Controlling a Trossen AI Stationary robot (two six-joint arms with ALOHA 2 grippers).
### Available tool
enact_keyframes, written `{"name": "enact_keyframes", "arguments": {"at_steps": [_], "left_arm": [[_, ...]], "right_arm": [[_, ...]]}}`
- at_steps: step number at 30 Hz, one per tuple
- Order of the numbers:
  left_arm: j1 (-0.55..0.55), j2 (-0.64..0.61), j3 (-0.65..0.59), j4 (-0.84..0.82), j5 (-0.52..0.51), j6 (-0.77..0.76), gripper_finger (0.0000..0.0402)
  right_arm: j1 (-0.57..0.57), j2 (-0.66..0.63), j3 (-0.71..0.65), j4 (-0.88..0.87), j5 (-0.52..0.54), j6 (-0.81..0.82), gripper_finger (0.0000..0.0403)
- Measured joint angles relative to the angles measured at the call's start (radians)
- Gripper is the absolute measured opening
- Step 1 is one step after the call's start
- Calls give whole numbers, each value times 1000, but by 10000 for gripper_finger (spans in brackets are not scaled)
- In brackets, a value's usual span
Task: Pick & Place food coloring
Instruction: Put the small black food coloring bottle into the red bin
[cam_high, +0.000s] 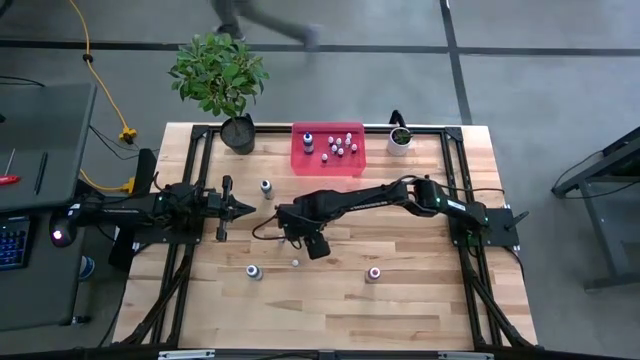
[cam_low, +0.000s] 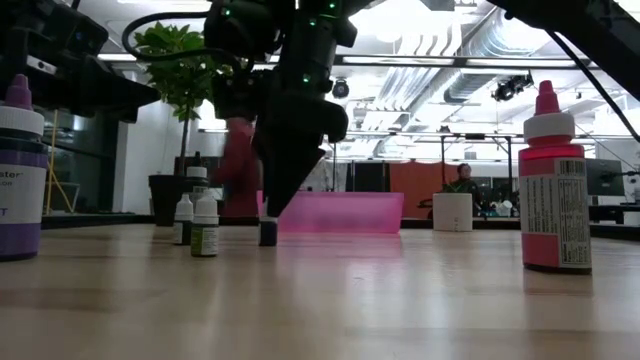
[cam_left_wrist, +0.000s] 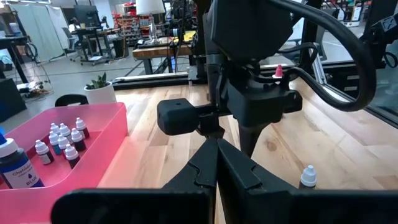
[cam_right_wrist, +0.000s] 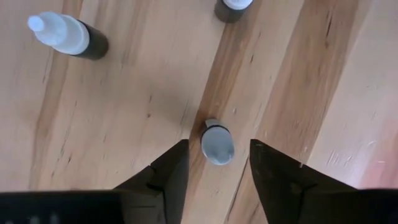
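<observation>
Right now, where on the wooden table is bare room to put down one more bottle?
The light wooden table is bare along its near edge, below the purple bottle and the pink-capped bottle, and right of the latter. It is crowded mid-table around the right gripper and inside the pink plastic tray.

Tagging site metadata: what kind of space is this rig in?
Likely an open robotics lab or workshop: bare concrete floor, exposed ceiling ducts, workbenches and office chairs behind the wooden table.
</observation>
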Motion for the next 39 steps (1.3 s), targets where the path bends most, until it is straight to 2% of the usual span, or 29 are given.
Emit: {"name": "enact_keyframes", "arguments": {"at_steps": [25, 39], "left_arm": [[0, 0, 0, 0, 0, 0, 0], [0, 0, 0, 0, 0, 0, 0]], "right_arm": [[2, 0, 1, 3, -19, 18, 40], [2, -9, 11, -35, -24, 79, 40]]}}
